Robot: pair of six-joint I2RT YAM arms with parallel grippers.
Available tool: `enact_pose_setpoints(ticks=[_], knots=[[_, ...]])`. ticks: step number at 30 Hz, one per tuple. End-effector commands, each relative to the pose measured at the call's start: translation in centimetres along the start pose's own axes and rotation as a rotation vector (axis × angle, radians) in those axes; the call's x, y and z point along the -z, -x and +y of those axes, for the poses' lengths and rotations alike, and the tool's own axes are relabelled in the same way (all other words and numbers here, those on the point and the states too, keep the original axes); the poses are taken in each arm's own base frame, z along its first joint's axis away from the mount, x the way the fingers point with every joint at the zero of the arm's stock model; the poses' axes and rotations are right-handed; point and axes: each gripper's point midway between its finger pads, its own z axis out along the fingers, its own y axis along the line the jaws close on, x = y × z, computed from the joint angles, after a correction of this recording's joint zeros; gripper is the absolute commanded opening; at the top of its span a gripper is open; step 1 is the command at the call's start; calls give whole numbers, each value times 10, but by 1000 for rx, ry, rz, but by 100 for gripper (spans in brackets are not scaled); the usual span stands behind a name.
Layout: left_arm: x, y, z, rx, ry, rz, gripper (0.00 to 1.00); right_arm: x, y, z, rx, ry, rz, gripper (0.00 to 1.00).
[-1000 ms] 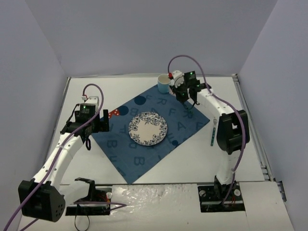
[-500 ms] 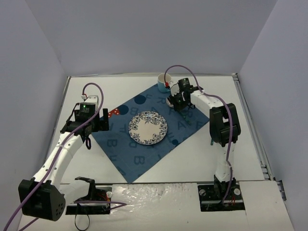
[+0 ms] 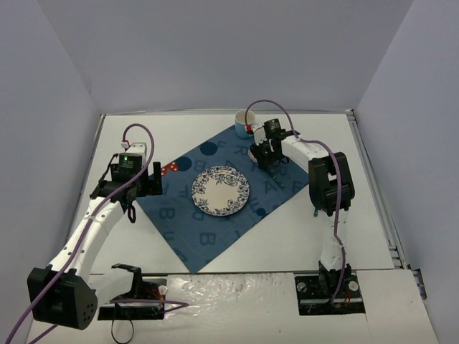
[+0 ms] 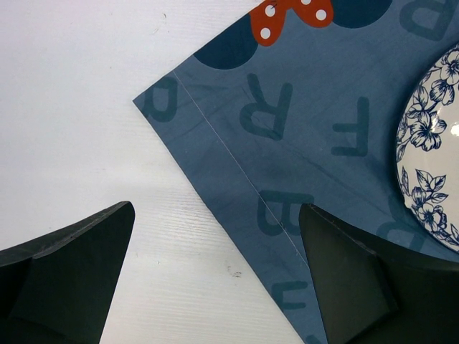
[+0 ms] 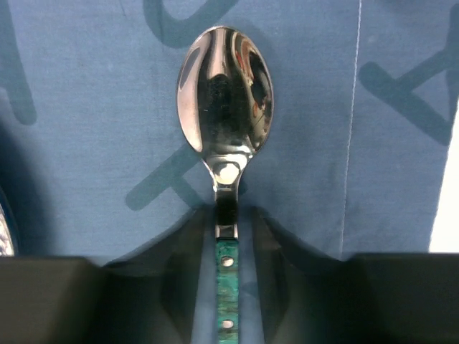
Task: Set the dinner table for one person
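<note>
A blue and white patterned plate [image 3: 220, 190] sits in the middle of the blue letter-printed placemat [image 3: 179, 222] on the white dinner table [image 3: 129, 136]. My right gripper [image 3: 264, 154] is low over the mat, right of the plate and just in front of the cup. In the right wrist view a spoon [image 5: 225, 122] with a green handle lies on the mat. Its handle runs between my right gripper's [image 5: 226, 287] slightly parted jaws, with cloth showing on both sides. My left gripper [image 3: 143, 188] is open and empty over the mat's left corner [image 4: 154, 100].
A blue and white cup [image 3: 244, 123] stands at the mat's far corner, close behind the right gripper. A teal-handled utensil [image 3: 314, 210] lies on the table right of the mat, mostly hidden by the right arm. Grey walls enclose the table.
The right gripper has moved down from beside the cup onto the mat right of the plate, its elbow folding in. The left arm has not moved.
</note>
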Motion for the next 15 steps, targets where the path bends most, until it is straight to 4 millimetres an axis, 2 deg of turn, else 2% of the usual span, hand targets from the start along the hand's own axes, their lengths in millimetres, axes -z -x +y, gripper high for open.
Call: enact_pose_setpoints(ticks=[1,3,4,7,8,9,11,13,15], knots=[[5,20,2,16,8,-70,97,32,35,-11,-38,-76,-96,50],[5,21,2,16,9,-73,97,47,39,-16,-75,-116,-116,62],[5,21,2,17,9,-73,97,57,40,-22,-107,-152,-128,65],[6,18,1,24,5,-62,97,96,27,-49,-248,-330,-156,71],[8,21,0,29,-2,-62,97,98,4,-55,-294,-357,-127,71],[9,18,-1,31,-6,-42,97,107,-10,-62,-340,-391,-123,72],[16,22,-3,42,-15,-26,97,125,-26,-68,-450,-426,-148,72],[24,28,-3,55,-19,-30,97,132,-65,-72,-539,-449,-118,72],[34,33,-2,71,-15,-25,97,135,-89,-73,-597,-463,-107,71]])
